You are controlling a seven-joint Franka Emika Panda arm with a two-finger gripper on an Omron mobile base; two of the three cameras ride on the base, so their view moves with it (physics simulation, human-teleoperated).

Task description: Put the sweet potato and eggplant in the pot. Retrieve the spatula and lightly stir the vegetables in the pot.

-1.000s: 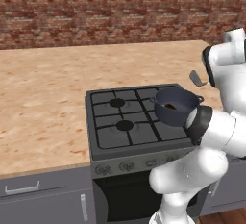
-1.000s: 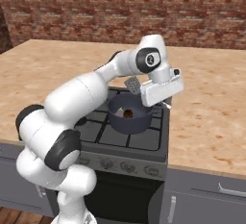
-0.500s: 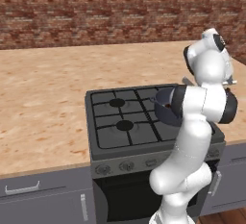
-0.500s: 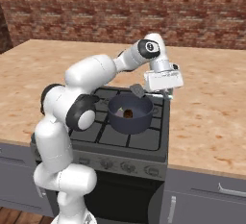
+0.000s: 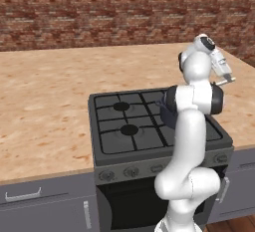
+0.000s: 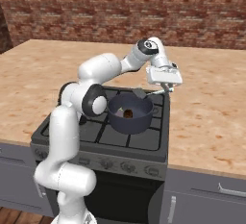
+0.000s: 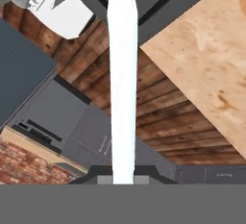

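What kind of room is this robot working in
A kitchen, rendered rather than real. A black gas stove with burner grates and front knobs sits in a speckled wooden counter, a dark pot stands on a burner, and a red brick wall runs behind.

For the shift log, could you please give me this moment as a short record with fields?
gripper: shut on the spatula, above the stove's right edge
spatula: white handle runs out from the gripper; dark blade over the pot's rim
pot: on the stove's front right burner
pot contents: sweet potato and eggplant inside
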